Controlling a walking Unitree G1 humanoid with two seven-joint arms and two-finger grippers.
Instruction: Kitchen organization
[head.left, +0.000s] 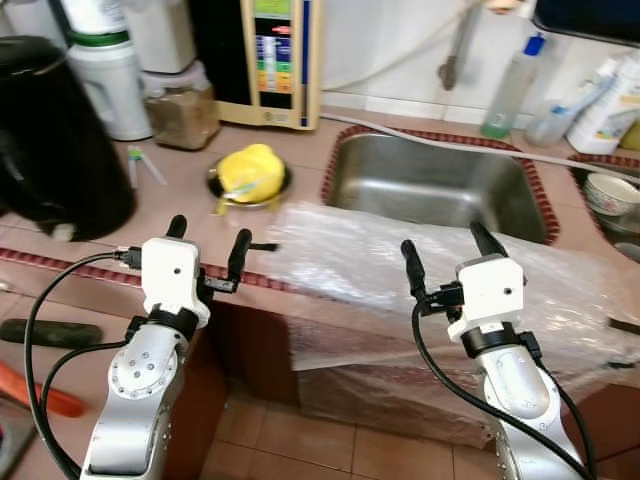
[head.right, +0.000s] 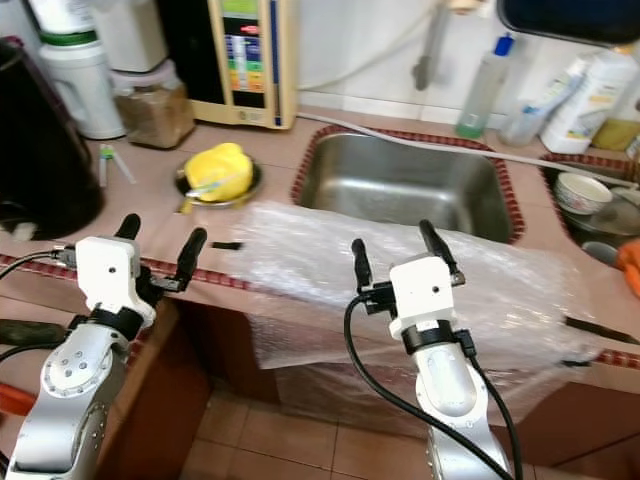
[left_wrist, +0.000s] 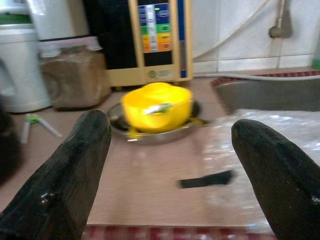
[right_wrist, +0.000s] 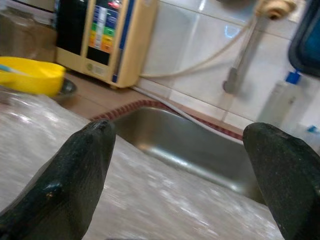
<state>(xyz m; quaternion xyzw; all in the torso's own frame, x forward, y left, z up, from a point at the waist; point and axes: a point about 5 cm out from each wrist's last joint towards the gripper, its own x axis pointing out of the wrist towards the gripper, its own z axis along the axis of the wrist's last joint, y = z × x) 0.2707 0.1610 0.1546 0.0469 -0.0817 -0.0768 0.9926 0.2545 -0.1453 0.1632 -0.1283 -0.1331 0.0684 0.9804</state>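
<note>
Both grippers are raised in front of the counter edge with their black fingers spread apart and nothing between them. Left gripper hovers just before the tiled counter, its fingers pointing toward a yellow bowl that sits in a shallow metal dish. Right gripper is held over a large sheet of clear bubble wrap, which lies along the counter's front, covers the near rim of the steel sink and hangs down over the cabinet face. Its fingers point across the wrap toward the sink basin. A small black strip lies on the counter just beside the wrap's left edge, between the left gripper and the dish.

Behind the bowl stands a beige microwave oven with a coloured panel against the wall, and beside it a jar of brown contents and a white container with a green band. A small white and green utensil lies on the counter near the jar. A large black appliance fills the far left of the counter. Behind the sink a tap pipe comes down the white tiles, with a clear bottle with a blue cap next to it, and more bottles farther right. A patterned bowl sits at the right edge.
</note>
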